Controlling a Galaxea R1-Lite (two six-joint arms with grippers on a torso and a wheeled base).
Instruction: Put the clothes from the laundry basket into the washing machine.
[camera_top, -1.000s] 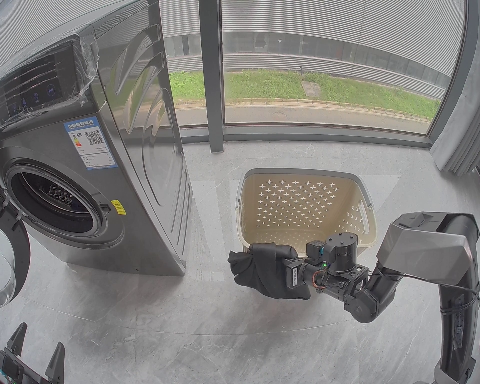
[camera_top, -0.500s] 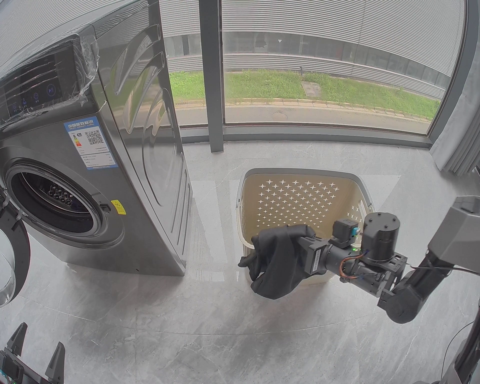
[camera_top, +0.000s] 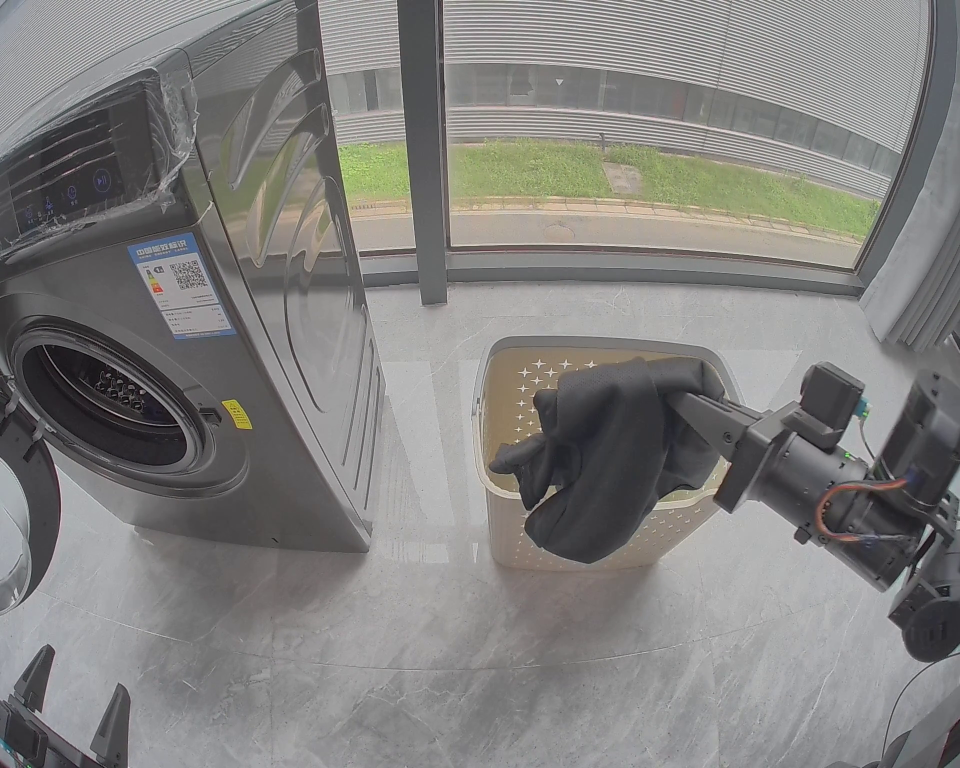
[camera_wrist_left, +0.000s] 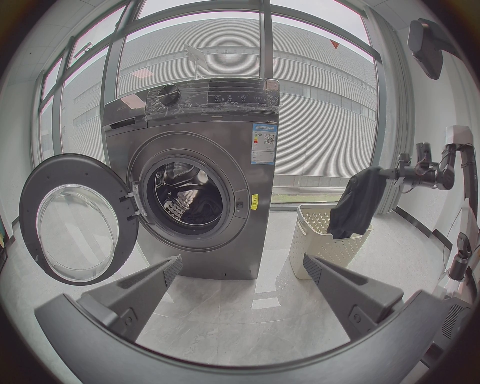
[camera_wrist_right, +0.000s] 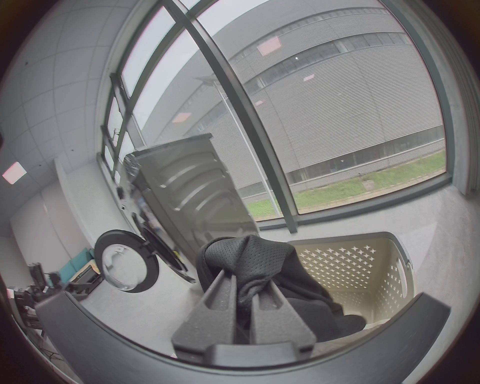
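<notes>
Right pincer (camera_top: 698, 407) pinches the dark garment (camera_top: 600, 450) hanging below it; the hem should clear the laundry basket (camera_top: 560, 545) first.

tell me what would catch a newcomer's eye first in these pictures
The dark garment grabs the eye first, hanging from the shut right gripper over the cream laundry basket on the floor. Next is the big grey washing machine on the robot's left of the basket, its round door swung open and dark clothing already lying in the drum.
</notes>
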